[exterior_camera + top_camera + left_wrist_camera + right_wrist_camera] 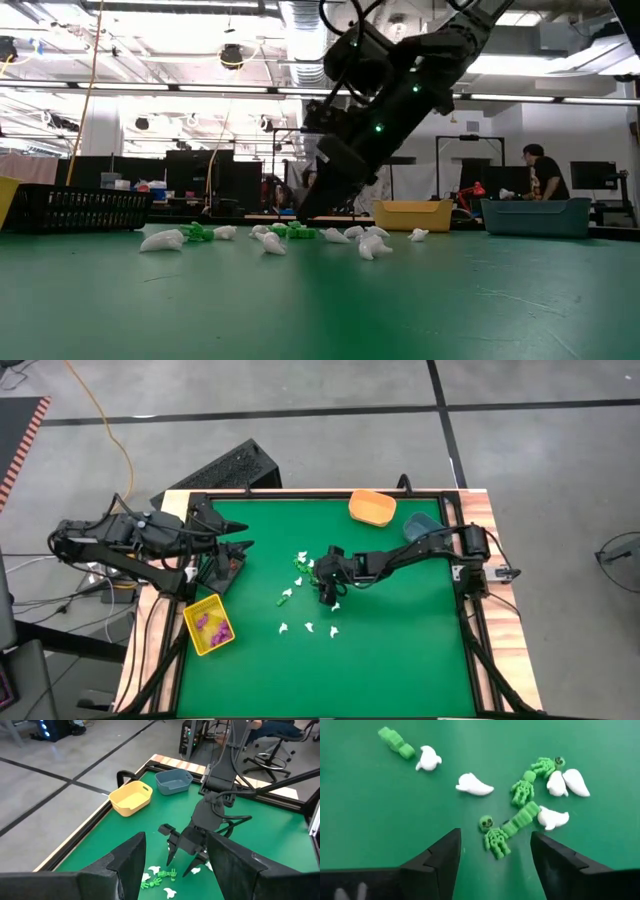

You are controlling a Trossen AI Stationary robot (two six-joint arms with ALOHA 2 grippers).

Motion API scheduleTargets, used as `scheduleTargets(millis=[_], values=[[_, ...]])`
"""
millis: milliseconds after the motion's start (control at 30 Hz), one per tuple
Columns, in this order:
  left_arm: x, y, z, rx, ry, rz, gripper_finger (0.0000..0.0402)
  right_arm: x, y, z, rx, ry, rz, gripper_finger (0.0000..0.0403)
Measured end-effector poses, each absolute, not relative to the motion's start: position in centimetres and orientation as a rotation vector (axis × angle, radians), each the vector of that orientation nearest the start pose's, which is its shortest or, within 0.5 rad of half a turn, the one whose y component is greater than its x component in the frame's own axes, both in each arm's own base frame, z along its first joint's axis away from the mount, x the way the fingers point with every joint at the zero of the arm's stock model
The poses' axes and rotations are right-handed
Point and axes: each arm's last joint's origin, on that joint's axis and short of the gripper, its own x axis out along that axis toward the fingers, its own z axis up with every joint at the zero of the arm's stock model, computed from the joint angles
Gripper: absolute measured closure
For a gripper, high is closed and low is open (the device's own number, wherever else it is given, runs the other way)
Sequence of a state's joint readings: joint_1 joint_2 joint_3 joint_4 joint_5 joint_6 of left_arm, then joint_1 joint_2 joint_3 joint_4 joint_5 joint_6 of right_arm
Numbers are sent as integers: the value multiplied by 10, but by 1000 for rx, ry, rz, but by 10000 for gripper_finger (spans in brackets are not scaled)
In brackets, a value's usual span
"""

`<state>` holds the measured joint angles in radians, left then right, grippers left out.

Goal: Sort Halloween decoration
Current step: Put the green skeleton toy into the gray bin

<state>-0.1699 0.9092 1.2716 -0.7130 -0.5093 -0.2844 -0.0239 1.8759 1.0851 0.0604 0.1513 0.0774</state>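
**Skeleton lined up between my open right fingers**

Trinkets lie scattered mid-mat (pixel 400 660), white ghosts (pixel 474 785) mixed with green pieces; purple ones (pixel 210 625) already sit in the yellow bin (pixel 190 622), so I judge sorting is by colour. My right gripper (pixel 328 592) hangs just above the cluster with fingers spread wide, holding nothing, a green skeleton (pixel 493 837) framed between them, placed so I judge a straight drop would take it alone. My left gripper (pixel 240 550) waits open near the black bin (pixel 215 572), clear of the pile.
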Motion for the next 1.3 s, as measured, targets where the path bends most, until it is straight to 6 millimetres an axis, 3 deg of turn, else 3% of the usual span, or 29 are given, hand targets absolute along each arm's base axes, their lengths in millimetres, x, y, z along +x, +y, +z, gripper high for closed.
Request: scheduleTargets(millis=[300, 500, 933, 1167, 1300], values=[[152, -11, 422, -150, 292, 406, 202, 392, -18, 138, 28, 747, -192, 159], [151, -10, 420, -147, 310, 422, 202, 393, -22, 136, 71, 757, -163, 165], [151, -10, 420, -148, 308, 434, 202, 390, -23, 134, 157, 791, -206, 305], [151, -10, 419, -146, 309, 434, 202, 389, -19, 138, 206, 799, -218, 349], [151, -10, 419, -137, 319, 435, 202, 389, -17, 152, 213, 830, -197, 358]])
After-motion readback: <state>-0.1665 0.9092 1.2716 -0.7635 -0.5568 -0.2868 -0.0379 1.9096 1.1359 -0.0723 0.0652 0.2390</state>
